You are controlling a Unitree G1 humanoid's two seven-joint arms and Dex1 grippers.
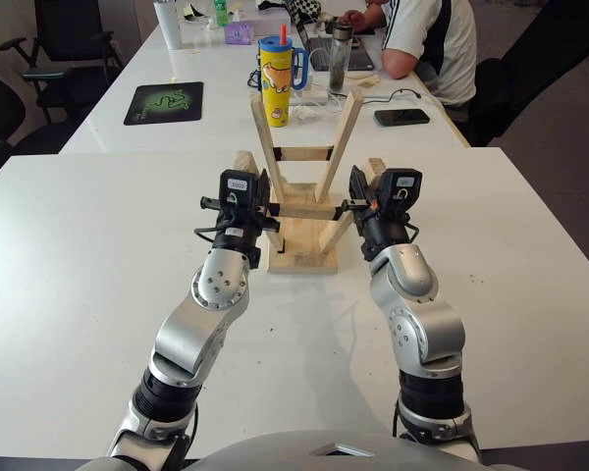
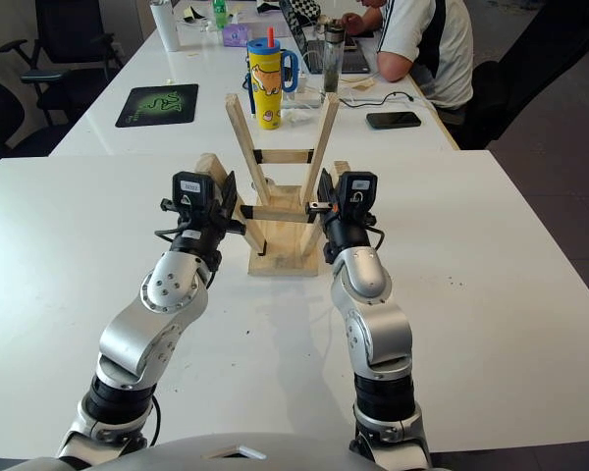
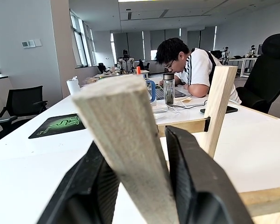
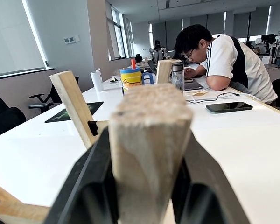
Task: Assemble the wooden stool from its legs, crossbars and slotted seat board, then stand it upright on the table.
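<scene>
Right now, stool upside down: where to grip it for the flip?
Probably the two near legs, high up, one hand on each, coming from the robot's side. The stool rests on its seat board with legs splayed upward, so their flat sides are free; left hand and right hand are shut there.

The left gripper point(image 1: 263, 204) and right gripper point(image 1: 355, 204) cover the two near legs point(image 1: 243, 162) of the stool point(image 1: 304, 209) where they hold them. They also hide part of the seat point(image 1: 304, 259). Up close, each leg point(image 3: 126, 154) and the black fingers point(image 3: 196, 182) run off the picture's edge, so their ends cannot be seen.
</scene>
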